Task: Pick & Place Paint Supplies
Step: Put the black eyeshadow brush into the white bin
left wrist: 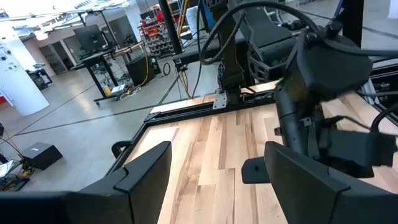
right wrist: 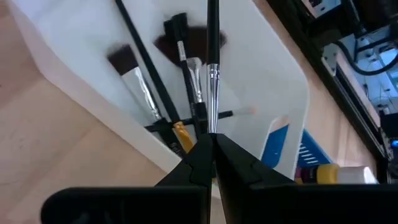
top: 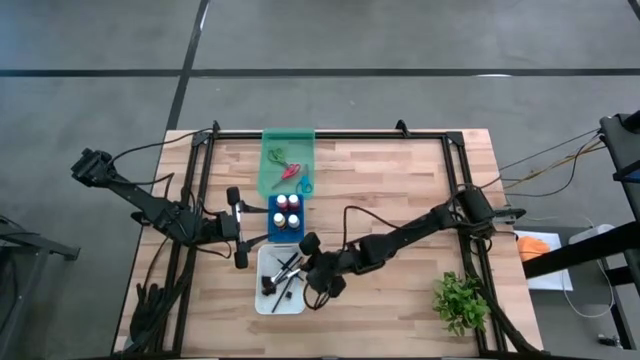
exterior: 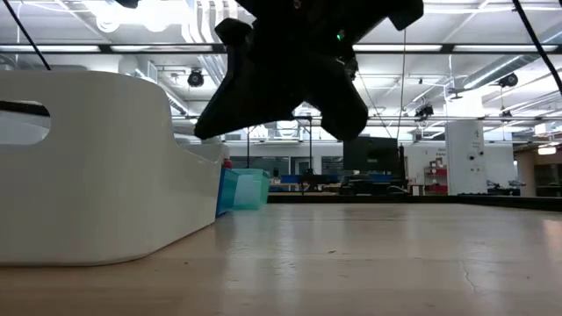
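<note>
A thin brush [right wrist: 212,68] hung over the white tray [right wrist: 273,81] — pinched by its bristle end in the right gripper [right wrist: 212,140], above the brushes already lying there — while the left gripper [left wrist: 214,168] waited beside the blue tray [top: 273,228], fingers apart.

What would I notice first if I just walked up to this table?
Probably the right claw, pinched shut on a thin brush above the white tray of brushes. Next, the blue tray of little paint bottles mid-table, and the leafy plant at the near right corner.
</note>
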